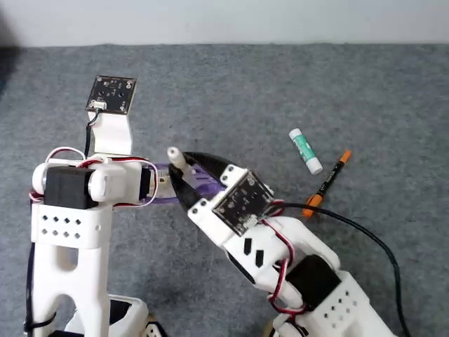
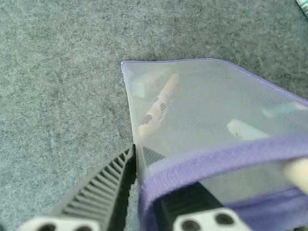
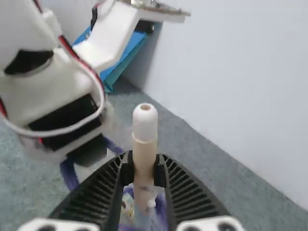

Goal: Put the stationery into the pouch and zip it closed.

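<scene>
I am pinching the corner of the pouch at its purple zip edge with my left gripper, jaws clamped on the fabric. Through the clear mesh about four pale pieces are showing inside. My right gripper is squeezing a cream marker, tip down over the pouch mouth, between my two arms. My left arm's motor housing is crowding in just beside the marker. The glue stick and orange pen are lying on the grey carpet, well apart from the pouch, near a black cable.
</scene>
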`<state>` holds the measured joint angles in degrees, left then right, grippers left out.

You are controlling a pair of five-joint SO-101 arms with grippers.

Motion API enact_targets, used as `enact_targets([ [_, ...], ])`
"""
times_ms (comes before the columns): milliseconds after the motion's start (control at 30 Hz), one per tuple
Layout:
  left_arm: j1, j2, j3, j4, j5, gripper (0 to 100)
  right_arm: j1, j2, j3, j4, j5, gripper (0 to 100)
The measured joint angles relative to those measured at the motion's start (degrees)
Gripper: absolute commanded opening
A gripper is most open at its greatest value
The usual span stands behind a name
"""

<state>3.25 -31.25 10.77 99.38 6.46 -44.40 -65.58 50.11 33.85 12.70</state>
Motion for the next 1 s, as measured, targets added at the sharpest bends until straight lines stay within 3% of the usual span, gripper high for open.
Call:
enact_targets([
  [133,0.0,0.0,0.0,0.0,0.0,1,0.1,-1.4,0.0,3.1,0.2,19.4],
  [333,-0.1,0.0,0.0,0.0,0.0,1,0.2,-1.4,-1.5,3.5,-1.1,15.4],
  [500,-0.1,0.0,0.0,0.0,0.1,1,1.4,-1.4,-6.9,11.0,-4.9,11.9],
  [767,-0.1,0.0,0.0,0.0,0.1,1,19.5,-0.6,-10.0,26.5,-10.3,9.4],
  [1000,-0.1,0.0,0.0,0.0,0.1,1,32.5,12.5,-10.5,31.9,-10.5,9.5],
])
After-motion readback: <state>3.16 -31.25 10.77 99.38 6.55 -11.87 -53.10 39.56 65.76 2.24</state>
